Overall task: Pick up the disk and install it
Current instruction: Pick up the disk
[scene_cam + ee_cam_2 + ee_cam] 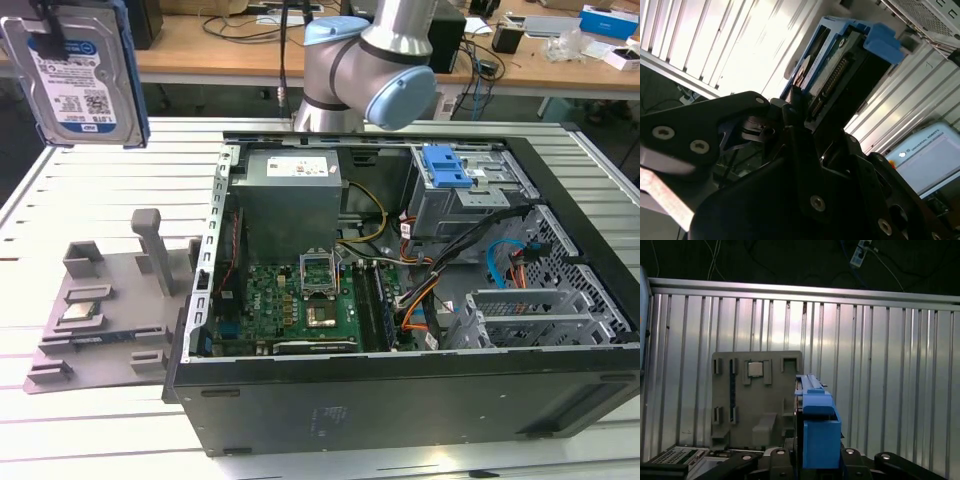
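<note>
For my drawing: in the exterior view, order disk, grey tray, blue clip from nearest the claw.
1. disk, held in the claw, at the exterior view's left.
2. grey tray, below, on the table.
3. blue clip, inside the case, toward the exterior view's right.

The disk (80, 75) hangs in open air above the slatted counter (100, 180) at the exterior view's left; below, the grey holder's upright post (150, 240) rises. Inside the open computer case (400, 400), cables (480, 238) crowd the space before the drive cage (450, 205).
</note>
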Robot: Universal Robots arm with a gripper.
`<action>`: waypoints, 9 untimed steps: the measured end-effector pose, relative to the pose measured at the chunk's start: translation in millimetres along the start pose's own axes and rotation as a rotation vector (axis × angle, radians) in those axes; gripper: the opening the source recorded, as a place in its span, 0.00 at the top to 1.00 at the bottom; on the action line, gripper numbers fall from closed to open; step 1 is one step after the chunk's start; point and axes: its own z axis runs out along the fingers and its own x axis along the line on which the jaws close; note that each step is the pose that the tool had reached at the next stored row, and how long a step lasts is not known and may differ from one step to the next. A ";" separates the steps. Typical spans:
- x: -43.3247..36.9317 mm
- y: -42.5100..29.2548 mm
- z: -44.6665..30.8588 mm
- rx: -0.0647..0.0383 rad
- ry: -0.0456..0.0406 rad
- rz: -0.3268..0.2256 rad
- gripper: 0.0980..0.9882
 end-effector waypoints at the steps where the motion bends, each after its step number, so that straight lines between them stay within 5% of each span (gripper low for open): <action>1: 0.1 -2.9 -0.1 0.000 0.0000 0.000 0.70; 9: 1.7 -32.8 -1.5 -0.001 0.0000 0.000 0.70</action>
